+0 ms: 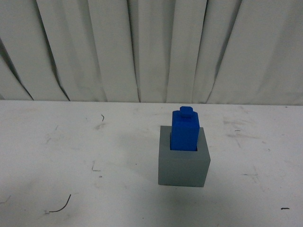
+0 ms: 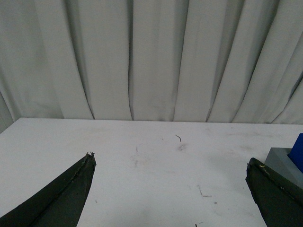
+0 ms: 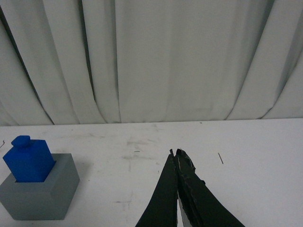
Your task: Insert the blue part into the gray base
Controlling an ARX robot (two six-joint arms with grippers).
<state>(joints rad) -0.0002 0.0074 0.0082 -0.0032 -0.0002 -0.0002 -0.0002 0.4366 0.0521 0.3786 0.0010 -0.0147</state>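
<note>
The blue part (image 1: 184, 130) stands upright in the recess of the gray base (image 1: 183, 168) on the white table, its stud on top. Neither arm shows in the front view. In the left wrist view my left gripper (image 2: 170, 161) is open over bare table, and the gray base (image 2: 285, 161) with a sliver of the blue part (image 2: 298, 151) shows past one finger. In the right wrist view my right gripper (image 3: 176, 152) is shut with nothing in it, well apart from the blue part (image 3: 29, 159) sitting in the gray base (image 3: 40, 194).
A white table (image 1: 71, 151) with scuffs and small dark wire scraps (image 1: 60, 206) runs back to a pleated white curtain (image 1: 142, 47). Nothing else stands on it near the base.
</note>
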